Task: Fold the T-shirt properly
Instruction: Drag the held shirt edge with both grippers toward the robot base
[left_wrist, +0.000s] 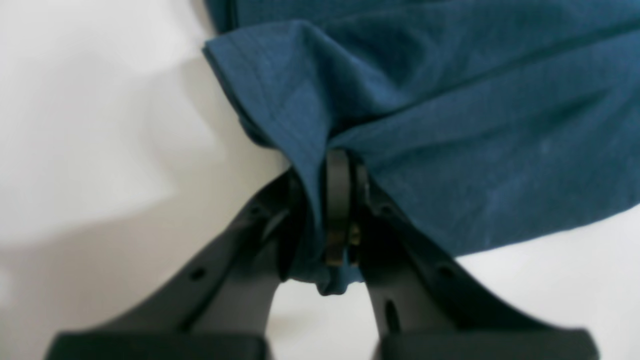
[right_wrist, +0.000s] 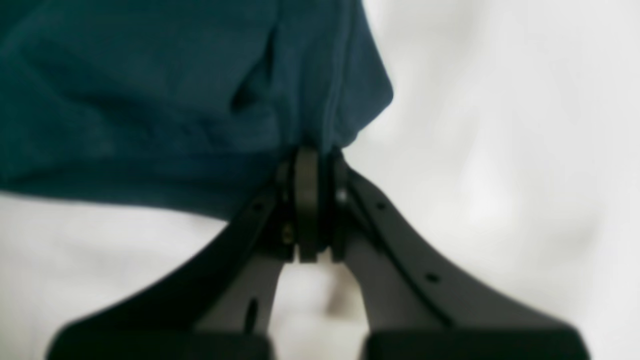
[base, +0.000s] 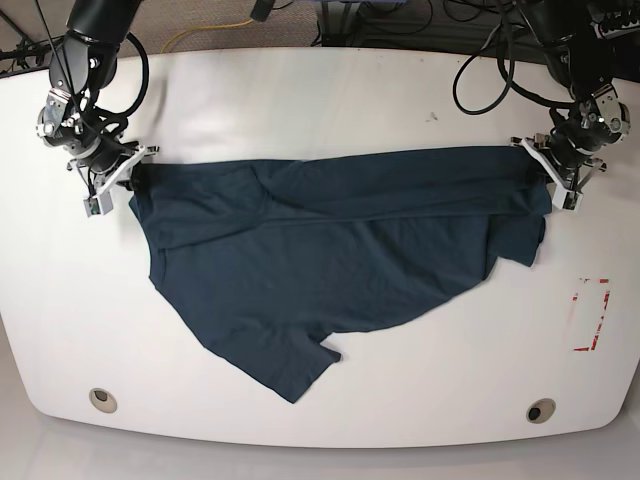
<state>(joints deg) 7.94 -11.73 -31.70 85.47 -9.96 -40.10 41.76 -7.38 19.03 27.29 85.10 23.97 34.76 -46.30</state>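
The dark navy-teal T-shirt (base: 330, 260) is stretched across the white table between both arms, its top edge taut and the rest draping toward the near edge, with a sleeve (base: 300, 370) at the front. My left gripper (base: 541, 172) on the base view's right is shut on the shirt's right end; the left wrist view shows the cloth (left_wrist: 450, 125) pinched between its jaws (left_wrist: 340, 200). My right gripper (base: 130, 182) on the base view's left is shut on the other end; the right wrist view shows cloth (right_wrist: 175, 100) bunched at its closed tips (right_wrist: 312, 200). The neck label is hidden.
The white table (base: 330, 100) has rounded corners and two round grommets near the front edge (base: 101, 398) (base: 540, 410). A red-and-white marker (base: 592, 315) lies at the right. Cables (base: 490, 60) run along the back edge behind the arms.
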